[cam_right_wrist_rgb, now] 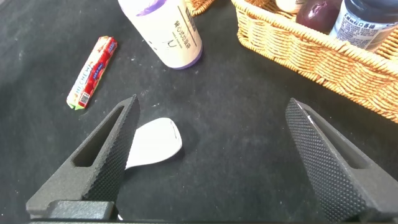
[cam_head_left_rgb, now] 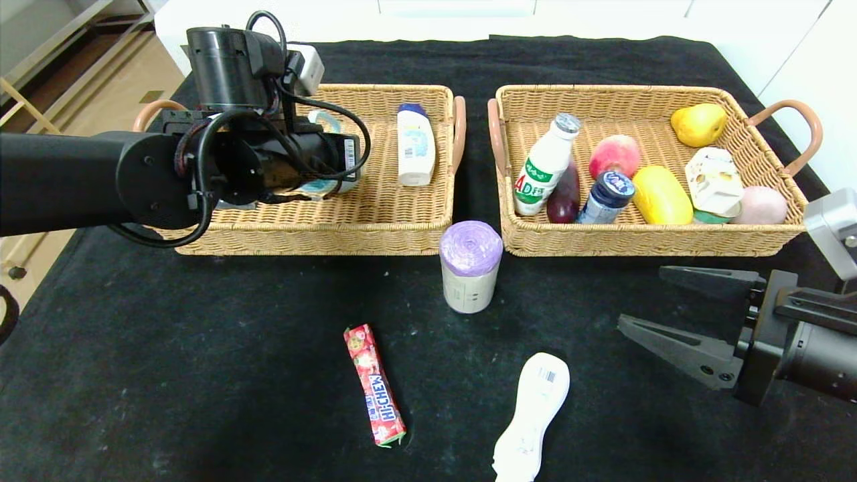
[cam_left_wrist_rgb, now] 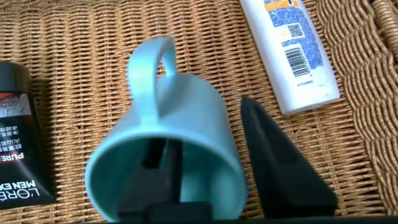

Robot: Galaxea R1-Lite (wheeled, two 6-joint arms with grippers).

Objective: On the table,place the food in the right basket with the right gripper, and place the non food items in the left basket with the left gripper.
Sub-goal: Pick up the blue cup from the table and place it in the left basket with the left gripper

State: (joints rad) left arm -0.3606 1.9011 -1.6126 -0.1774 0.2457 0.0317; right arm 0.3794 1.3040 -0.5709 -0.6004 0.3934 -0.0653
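My left gripper (cam_left_wrist_rgb: 205,180): over the left basket (cam_head_left_rgb: 375,221), one black tapered finger inside the teal mug (cam_left_wrist_rgb: 165,155), the other outside its wall, so the wall sits between them; whether they press it I cannot tell. Mug: smooth, glossy, loop handle, lying on its side on the weave.

Beside the mug, in the same basket: a white plastic bottle (cam_left_wrist_rgb: 289,50) with blue print and barcode, lying flat, and a black L'Oréal tube (cam_left_wrist_rgb: 18,137) on the opposite side of the mug. Basket: tan wicker, rectangular, brown loop handles.

My right gripper (cam_head_left_rgb: 696,321): low over the table (cam_head_left_rgb: 201,375) in front of the right basket (cam_head_left_rgb: 649,241), ribbed fingers spread wide, holding nothing.

On the black cloth, loose:
- beige roll with purple top (cam_head_left_rgb: 471,266), cylindrical, upright, just before the gap between the baskets;
- red Hi-Chew candy stick (cam_head_left_rgb: 374,384), flat, slim;
- slim white curvy handled tool, flat, barcode up, near my right fingers.

Right basket contents: white AD milk bottle (cam_head_left_rgb: 546,164) with foil cap, dark-blue-lidded jar (cam_head_left_rgb: 606,196), purple eggplant-like piece (cam_head_left_rgb: 566,194), peach (cam_head_left_rgb: 614,155), yellow pear (cam_head_left_rgb: 698,124), yellow oblong fruit (cam_head_left_rgb: 661,195), pale carton (cam_head_left_rgb: 714,181), pink rounded item (cam_head_left_rgb: 760,205).
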